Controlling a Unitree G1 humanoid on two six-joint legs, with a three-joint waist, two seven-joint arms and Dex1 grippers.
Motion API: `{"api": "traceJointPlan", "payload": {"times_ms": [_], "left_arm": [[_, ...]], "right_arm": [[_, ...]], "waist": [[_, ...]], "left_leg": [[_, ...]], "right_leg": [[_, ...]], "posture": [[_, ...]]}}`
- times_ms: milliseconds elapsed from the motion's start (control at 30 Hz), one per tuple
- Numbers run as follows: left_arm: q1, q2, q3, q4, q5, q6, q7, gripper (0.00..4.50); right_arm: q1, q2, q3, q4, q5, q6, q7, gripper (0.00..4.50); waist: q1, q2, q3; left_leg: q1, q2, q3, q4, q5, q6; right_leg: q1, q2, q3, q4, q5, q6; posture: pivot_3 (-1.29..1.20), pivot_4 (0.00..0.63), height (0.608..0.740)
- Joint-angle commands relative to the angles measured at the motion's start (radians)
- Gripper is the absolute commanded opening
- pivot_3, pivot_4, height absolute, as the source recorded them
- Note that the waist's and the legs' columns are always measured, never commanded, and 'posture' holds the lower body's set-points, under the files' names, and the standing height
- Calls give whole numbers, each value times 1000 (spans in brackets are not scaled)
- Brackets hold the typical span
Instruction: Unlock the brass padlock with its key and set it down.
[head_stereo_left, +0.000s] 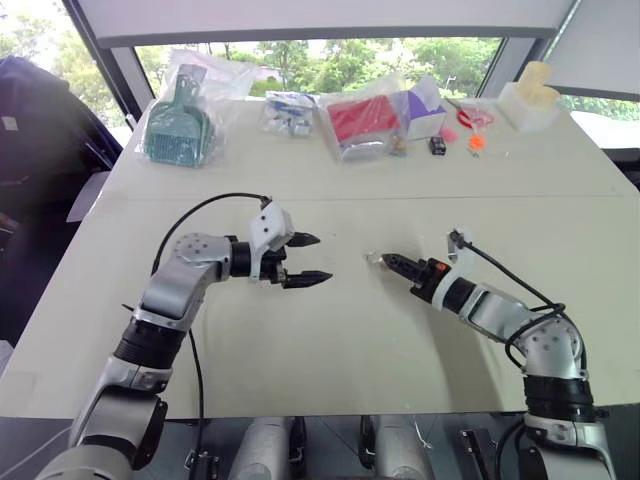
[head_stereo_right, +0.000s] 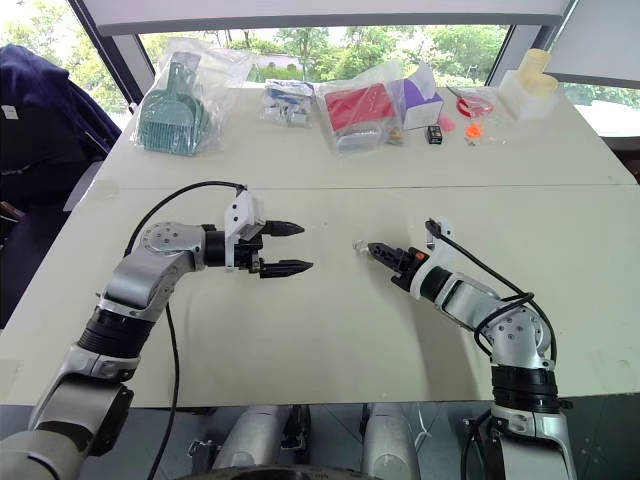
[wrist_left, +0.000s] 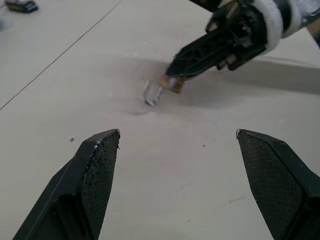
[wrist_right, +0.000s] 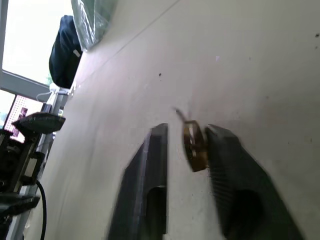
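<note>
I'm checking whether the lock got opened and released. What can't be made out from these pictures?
- Small brass padlock with thin silver shackle, right wrist view: blurred between the right gripper fingers; touching one or already free, unclear.
- Shackle open or locked, left wrist view: too small, partly hidden by the black fingertip.
- Thin silvery key: indistinguishable in the pale glint at the fingertips in the eye views.
</note>
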Motion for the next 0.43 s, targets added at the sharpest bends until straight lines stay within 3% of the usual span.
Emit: {"api": "traceJointPlan", "payload": {"times_ms": [33,67,133,167,333,433], "left_arm": [[16,10,24,-56,-29,17,12,3874],[24,12,23,-65,-35,23,10,3874],[43,15,17,-84,-41,31,8,3874],[52,17,16,-93,-45,36,7,3874],[90,23,28,-127,-72,69,11,3874],[124,38,40,-155,-103,82,-1,3874]], "right_arm": [[-19,-46,-5,-29,-38,29,45,2826],[-19,-59,-1,-35,-54,36,54,3571],[-6,-104,7,-64,-91,47,83,4323],[11,-148,9,-95,-118,50,108,4469],[148,-348,-56,-240,-231,-21,271,4469],[253,-400,-154,-327,-240,-86,381,4469]], "waist": [[0,0,0],[0,0,0],[1,0,0],[2,0,0],[3,0,0],[3,0,0]], "left_leg": [[0,0,0,0,0,0],[0,0,0,0,0,-1],[0,0,0,0,1,-2],[0,0,0,0,3,-4],[0,-1,0,0,0,1],[0,0,0,0,-1,1]], "right_leg": [[0,0,0,0,0,0],[0,0,0,0,0,0],[0,0,0,0,0,1],[0,0,0,0,0,1],[1,-1,0,-2,0,0],[1,0,0,-2,-1,0]], "posture": [[0,150,735],[0,150,735],[0,150,735],[0,150,735],[0,150,735],[0,150,735]]}}
